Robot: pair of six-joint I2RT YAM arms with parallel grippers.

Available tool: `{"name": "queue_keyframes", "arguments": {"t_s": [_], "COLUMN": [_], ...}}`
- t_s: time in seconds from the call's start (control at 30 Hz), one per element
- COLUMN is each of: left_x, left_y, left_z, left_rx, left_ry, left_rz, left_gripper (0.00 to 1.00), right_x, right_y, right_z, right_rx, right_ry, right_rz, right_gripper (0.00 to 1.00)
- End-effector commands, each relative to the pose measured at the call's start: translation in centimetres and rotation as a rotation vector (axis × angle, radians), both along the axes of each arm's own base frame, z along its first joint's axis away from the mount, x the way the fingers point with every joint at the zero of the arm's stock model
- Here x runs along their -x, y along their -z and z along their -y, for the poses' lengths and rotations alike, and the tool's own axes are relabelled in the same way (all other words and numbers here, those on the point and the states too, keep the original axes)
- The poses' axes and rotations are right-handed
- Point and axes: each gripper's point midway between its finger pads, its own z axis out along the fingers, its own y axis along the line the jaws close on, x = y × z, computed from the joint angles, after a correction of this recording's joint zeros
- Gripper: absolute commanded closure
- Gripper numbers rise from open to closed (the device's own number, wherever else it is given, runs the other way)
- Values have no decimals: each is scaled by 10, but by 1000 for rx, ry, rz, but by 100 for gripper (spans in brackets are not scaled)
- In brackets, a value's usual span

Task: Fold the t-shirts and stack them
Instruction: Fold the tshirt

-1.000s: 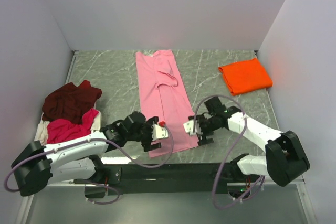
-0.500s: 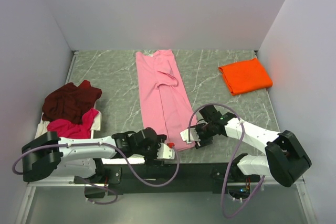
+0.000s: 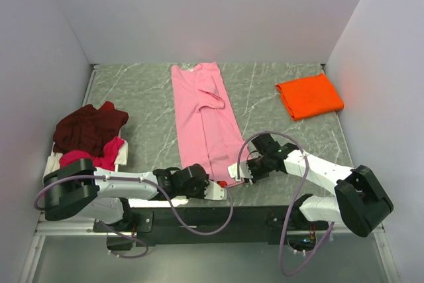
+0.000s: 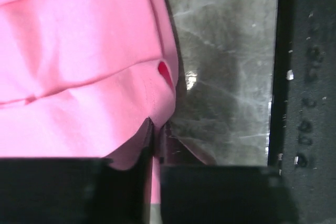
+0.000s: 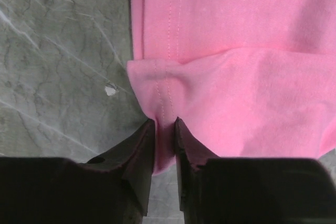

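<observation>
A light pink t-shirt point(image 3: 205, 120), folded into a long strip, lies down the middle of the table. My left gripper point(image 3: 222, 184) is at the strip's near end and is shut on a pinch of the pink cloth point(image 4: 105, 77), its jaws tight together at the hem corner point(image 4: 156, 127). My right gripper point(image 3: 238, 174) sits at the near right corner, shut on a fold of the stitched hem point(image 5: 165, 124). A folded bright orange t-shirt point(image 3: 309, 95) lies at the back right. Dark maroon point(image 3: 89, 127), magenta-red point(image 3: 89, 159) and cream point(image 3: 52, 164) t-shirts are heaped at the left.
The grey marble tabletop point(image 3: 142, 97) is walled at the back and on both sides. A black rail point(image 4: 304, 103) runs along the near edge right beside the left gripper. A small white fleck point(image 5: 110, 89) lies on the marble on the near side of the hem.
Both arms came down onto the near end of the pink t-shirt. The left gripper swung toward the near edge. Both grippers closed from open onto the hem.
</observation>
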Motion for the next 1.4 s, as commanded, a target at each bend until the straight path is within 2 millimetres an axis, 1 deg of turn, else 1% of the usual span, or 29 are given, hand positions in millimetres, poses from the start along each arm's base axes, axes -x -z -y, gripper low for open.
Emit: {"name": "queue_keyframes", "arguments": {"t_s": [0.0, 0.23, 0.37, 0.47, 0.53, 0.57, 0.6, 0.63, 0.67, 0.7, 0.73, 0.77, 0.8, 0.83, 0.87, 0.9, 0.93, 0.97, 1.0, 1.03, 1.07, 1.1, 1.13, 1.17, 1.2, 1.23, 1.3, 1.33, 1.37], "left_x": [0, 4, -9, -30, -53, -60, -77, -90, -96, -115, -131, -144, -164, -181, -196, -213, -230, -240, -250, -264, -272, -282, -292, -298, -305, -314, -325, -333, -335], "left_y": [16, 3, -15, -39, -59, -65, -70, -82, -87, -84, -93, -96, -88, -99, -104, -94, -107, -107, -91, -102, -101, -92, -99, -98, -90, -95, -86, -93, -91], "left_z": [-23, -22, -20, -20, -22, -22, -29, -27, -25, -35, -36, -38, -50, -50, -51, -57, -55, -57, -63, -60, -61, -68, -68, -69, -74, -73, -75, -74, -73], "left_rx": [-97, -56, 5, 83, 133, 146, 156, 177, 202, 189, 192, 193, 177, 194, 215, 218, 239, 237, 209, 224, 226, 218, 237, 240, 231, 236, 228, 237, 242], "left_ry": [-11, 26, 8, -41, -85, -90, -134, -142, -131, -178, -185, -203, -244, -256, -271, -294, -301, -308, -327, -322, -323, -343, -346, -350, -362, -362, -368, -368, -368], "left_rz": [16, 28, 59, 70, 110, 117, 131, 157, 145, 138, 168, 183, 168, 183, 196, 167, 189, 185, 147, 167, 164, 147, 157, 155, 140, 150, 135, 150, 144], "left_gripper": [99, 100, 100, 100, 100, 100, 100, 100, 100, 100, 100, 100, 100, 100, 100, 100, 100, 100, 100, 100, 100, 100, 100, 100, 100, 100, 100, 100, 100], "right_x": [4, 0, -21, -41, -54, -67, -76, -88, -105, -116, -129, -148, -160, -172, -192, -203, -213, -234, -244, -262, -271, -281, -294, -301, -307, -316, -324, -330, -332], "right_y": [2, -17, -49, -70, -76, -87, -84, -85, -100, -91, -92, -108, -98, -98, -113, -99, -99, -115, -99, -114, -114, -101, -111, -100, -98, -106, -94, -98, -91], "right_z": [3, -13, -25, -32, -32, -36, -36, -33, -37, -37, -34, -40, -41, -41, -48, -50, -52, -57, -59, -64, -64, -64, -68, -68, -69, -72, -72, -72, -71], "right_rx": [12, -44, -106, -138, -144, -163, -148, -146, -163, -144, -144, -166, -149, -140, -162, -138, -137, -162, -141, -173, -175, -162, -186, -172, -172, -187, -168, -174, -162], "right_ry": [2, 59, 158, 208, 246, 263, 285, 317, 337, 358, 393, 405, 425, 445, 465, 481, 509, 523, 544, 567, 584, 604, 618, 628, 635, 642, 663, 669, 679], "right_rz": [-5, -72, -96, -91, -100, -85, -97, -97, -79, -110, -119, -91, -118, -109, -80, -109, -116, -81, -109, -82, -77, -94, -70, -79, -76, -54, -59, -46, -51], "right_gripper": [75, 98, 100, 100, 100, 100, 100, 100, 100, 100, 100, 100, 100, 100, 100, 100, 100, 100, 100, 100, 100, 100, 100, 100, 100, 100, 100, 100, 100]}}
